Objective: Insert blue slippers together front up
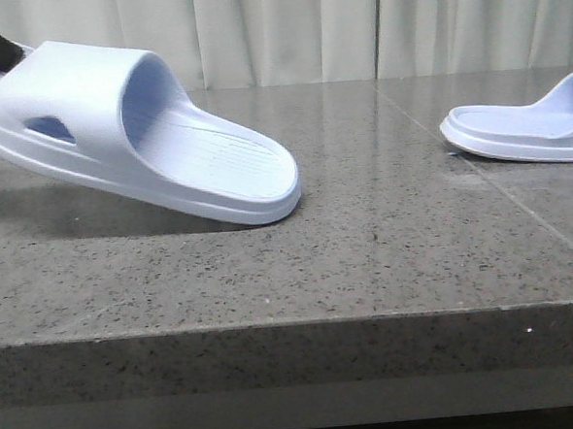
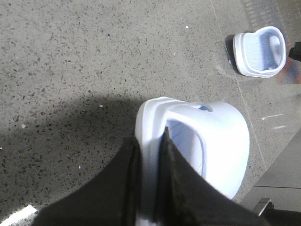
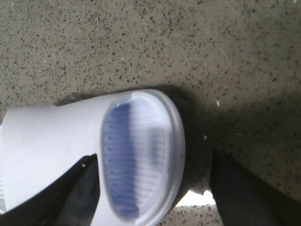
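Nearest my front camera, toward the front-left of the desk (image 1: 290, 273), I have the left slipper (image 1: 135, 126) tipped up: one end sits on or just above the stone while the strap end is raised toward the left edge, where a bit of dark arm shows at the frame's corner. In the left wrist view the left gripper (image 2: 149, 155) is clenched on that slipper (image 2: 207, 141), its two dark fingers (image 2: 176, 174) pinching the pale rim between them, so I take the grasp as firm. Farther along, near the right edge, the right slipper (image 1: 529, 122) lies flat on its sole, only partly in frame. From the right wrist camera I see its footbed (image 3: 134, 155) close below, with the right gripper (image 3: 155, 188) spread wide, one finger (image 3: 80, 188) on each side of the slipper and neither clearly pressing it; I read those fingers as released, poised around it but not yet closed. So I judge I'm in the pickup step: one slipper in hand, the second about to be taken, and the two well apart. Next I need to close the right fingers on the right slipper, lift it, bring both toward the middle of the desk and line them up so one slides into the other with the fronts pointing up. Behind the far edge hangs a pale curtain (image 1: 285, 30).
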Available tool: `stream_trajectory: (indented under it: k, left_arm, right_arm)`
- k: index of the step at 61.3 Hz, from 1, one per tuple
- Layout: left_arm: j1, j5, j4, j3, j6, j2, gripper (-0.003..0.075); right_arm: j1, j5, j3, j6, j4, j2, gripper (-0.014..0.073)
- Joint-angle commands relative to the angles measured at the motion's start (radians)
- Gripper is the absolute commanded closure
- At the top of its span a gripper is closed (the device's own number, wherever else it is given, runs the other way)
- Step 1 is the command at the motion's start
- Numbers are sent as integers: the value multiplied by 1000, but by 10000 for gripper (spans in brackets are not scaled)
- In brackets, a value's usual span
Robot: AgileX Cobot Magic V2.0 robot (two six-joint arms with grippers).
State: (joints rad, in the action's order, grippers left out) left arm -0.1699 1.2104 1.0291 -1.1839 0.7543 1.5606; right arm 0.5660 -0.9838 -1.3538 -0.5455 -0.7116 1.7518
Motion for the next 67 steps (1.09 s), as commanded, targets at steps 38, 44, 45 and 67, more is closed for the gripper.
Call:
stream_trajectory:
  k: [38,44,45,67]
  left_arm:
    - [-3,17,81,-24,0,-43,741]
    - [-3,17,81,-24,0,-43,741]
    - [-3,17,81,-24,0,-43,741]
    - [-3,17,81,-24,0,-43,741]
  right_arm:
    - [-1,-153,-121,-94,-89,141,128]
    - [-1,-175,-121,-94,-81,147,191]
    - [-1,-177,-121,-94,-79,147,200]
    - [3,-196,-121,-96,-78,147,526]
